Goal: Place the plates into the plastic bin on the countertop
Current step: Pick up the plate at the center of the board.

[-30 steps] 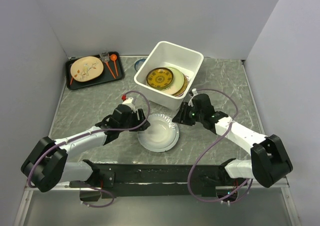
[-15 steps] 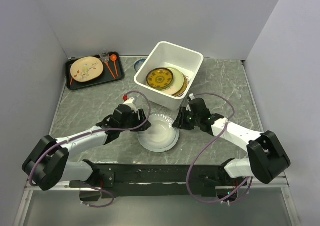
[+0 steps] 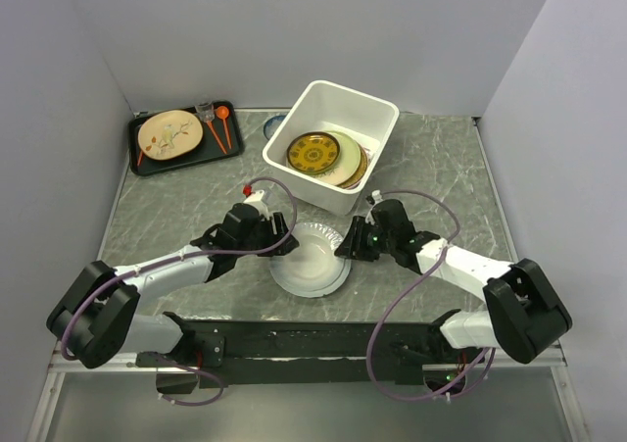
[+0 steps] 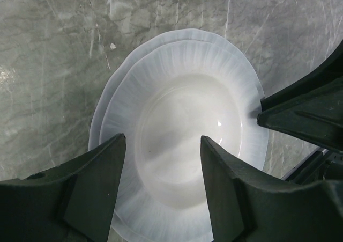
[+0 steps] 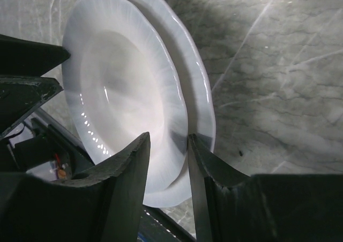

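**Entry: white plates, pick-up stage**

1. Left end effector (image 4: 163, 140): released, fingers wide apart over the stack's rim, in front of the left corner of the white rectangular plastic bin (image 3: 299, 180).
2. Right end effector (image 5: 169, 137): fingers narrowly parted astride the opposite rim, in front of the bin's near corner. I cannot tell whether it pinches.
3. Two glossy white ribbed round plates (image 3: 312, 261): nested, flat on the grey-green marbled table (image 3: 167, 207), just in front of the bin's front wall.
4. Bin contents: glossy patterned yellow round plate (image 3: 313, 153) lying on a cream round plate (image 3: 351, 160).

**Risks:**
- The slick rim is likely to slip from a one-sided pinch.
- The nested pair may part, and the lower plate may drag or drop.
- The front wall is close enough to catch a low lift.
- The end effectors stand close and could clash.

**Change:** a second ago the right end effector stood nearer the bin, off the plates. It has since come onto their rim. The left end effector and the plates are almost unmoved.
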Tool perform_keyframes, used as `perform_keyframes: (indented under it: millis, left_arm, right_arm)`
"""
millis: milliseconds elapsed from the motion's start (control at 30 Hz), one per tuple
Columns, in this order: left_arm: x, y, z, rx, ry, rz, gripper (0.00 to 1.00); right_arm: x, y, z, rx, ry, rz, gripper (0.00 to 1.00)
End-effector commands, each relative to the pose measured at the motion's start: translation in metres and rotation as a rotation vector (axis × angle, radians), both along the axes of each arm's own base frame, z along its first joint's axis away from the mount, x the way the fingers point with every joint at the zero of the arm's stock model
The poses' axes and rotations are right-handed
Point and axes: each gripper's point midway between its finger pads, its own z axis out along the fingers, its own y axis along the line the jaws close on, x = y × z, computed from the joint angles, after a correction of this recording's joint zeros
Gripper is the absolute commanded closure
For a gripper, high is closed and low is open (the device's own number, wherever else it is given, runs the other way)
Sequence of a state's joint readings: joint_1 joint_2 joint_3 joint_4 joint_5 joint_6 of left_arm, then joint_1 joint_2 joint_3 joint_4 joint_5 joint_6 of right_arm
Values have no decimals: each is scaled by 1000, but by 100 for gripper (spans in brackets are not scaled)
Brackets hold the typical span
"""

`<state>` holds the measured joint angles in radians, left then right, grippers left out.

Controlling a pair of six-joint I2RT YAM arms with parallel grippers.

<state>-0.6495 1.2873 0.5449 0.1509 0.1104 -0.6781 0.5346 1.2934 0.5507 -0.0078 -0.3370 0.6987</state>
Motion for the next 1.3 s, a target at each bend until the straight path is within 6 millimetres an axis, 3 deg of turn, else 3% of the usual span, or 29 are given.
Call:
perform_keyframes:
  millis: [0,467,700,1133,1267]
  left_arm:
    - [2,-5,5,-29,-8,-3,37]
    - [-1,-7,-4,-29,10,-16,41]
    - [0,-9,-7,-31,18,-21,40]
    - [1,-4,-4,-14,6,0,40]
    - [1,-4,-3,-14,5,-2,39]
  right_arm:
    - [-9,9,-9,56,35,25,58]
    - [-37,19,-39,212,154,33,58]
    - [-42,27,-43,291,171,48,60]
    - [-36,40,-42,375,186,64,100]
    - [-37,39,-41,376,179,62,100]
